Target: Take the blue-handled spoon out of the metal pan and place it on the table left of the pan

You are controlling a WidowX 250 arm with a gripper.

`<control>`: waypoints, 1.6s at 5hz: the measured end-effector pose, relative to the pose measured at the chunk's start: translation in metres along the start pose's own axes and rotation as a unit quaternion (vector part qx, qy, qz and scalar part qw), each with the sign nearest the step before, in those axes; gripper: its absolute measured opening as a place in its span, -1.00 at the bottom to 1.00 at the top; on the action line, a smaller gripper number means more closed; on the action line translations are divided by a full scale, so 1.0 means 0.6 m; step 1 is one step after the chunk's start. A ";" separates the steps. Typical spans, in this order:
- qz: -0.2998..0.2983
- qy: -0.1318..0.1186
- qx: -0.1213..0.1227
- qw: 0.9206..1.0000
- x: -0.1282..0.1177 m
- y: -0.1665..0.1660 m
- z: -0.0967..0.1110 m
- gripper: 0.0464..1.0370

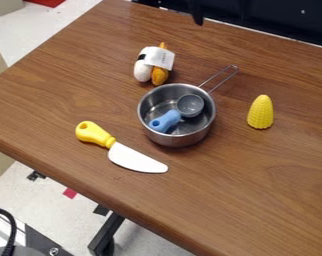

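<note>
One gripper [197, 14], top edge of view; whether apart or together, cannot tell. Nearest, below-left of it: one toy [153, 65], just beside the pot. Below: one pot [180, 141], upright on its base; its wall pens in one scoop [166, 121]. Below-right: one corn [260, 114], steadied, presumably, by its broad end. Farthest, below-left: one knife [135, 159], flat, so likely stable.
</note>
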State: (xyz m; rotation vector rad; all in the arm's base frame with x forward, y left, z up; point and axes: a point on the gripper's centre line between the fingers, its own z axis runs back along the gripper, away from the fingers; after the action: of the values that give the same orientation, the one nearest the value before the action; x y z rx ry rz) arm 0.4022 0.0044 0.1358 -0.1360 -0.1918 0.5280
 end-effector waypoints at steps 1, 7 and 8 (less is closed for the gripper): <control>0.002 0.020 0.011 1.000 -0.006 0.006 -0.028 0.92; -0.276 0.076 0.013 0.958 -0.078 0.086 -0.013 0.92; -0.304 0.079 0.015 0.949 -0.108 0.093 -0.015 0.92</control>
State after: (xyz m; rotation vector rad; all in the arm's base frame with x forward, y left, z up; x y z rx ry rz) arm 0.3221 0.0184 0.1074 -0.0820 -0.0620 -0.0953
